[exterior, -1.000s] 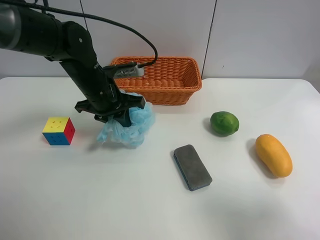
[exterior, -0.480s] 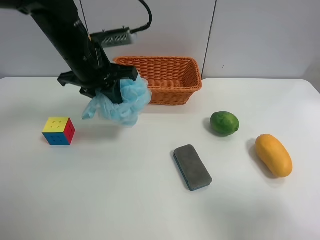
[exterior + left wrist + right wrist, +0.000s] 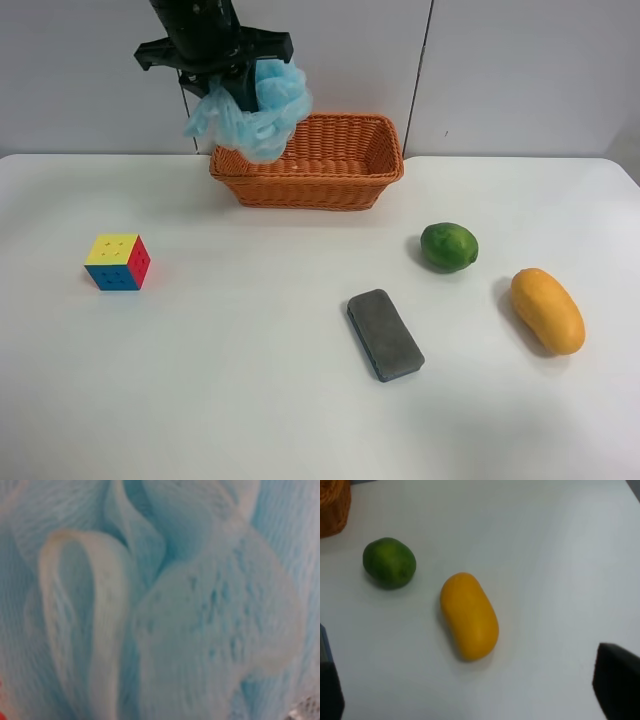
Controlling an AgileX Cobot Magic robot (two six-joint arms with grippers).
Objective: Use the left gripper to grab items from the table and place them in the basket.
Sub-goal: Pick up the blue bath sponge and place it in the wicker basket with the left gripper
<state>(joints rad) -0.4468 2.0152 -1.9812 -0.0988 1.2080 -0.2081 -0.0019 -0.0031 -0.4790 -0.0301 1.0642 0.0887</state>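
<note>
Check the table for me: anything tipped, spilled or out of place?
Nothing stands out. The blue pouf hangs clamped in the left gripper near the basket, which sits upright. The cube, green fruit, sponge and mango lie apart on the table, intact.

Pouf (image 3: 250,112) over view-L end of basket (image 3: 310,193); cube (image 3: 118,262), sponge (image 3: 385,334), fruit (image 3: 448,246), mango (image 3: 547,310) on table (image 3: 250,400) in front.

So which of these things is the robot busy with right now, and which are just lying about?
Busy with now:
- left gripper, shut on the bath pouf
- basket, where the pouf goes

Lying on the table, though due for the basket too:
- puzzle cube
- green fruit
- mango
- grey sponge
</note>
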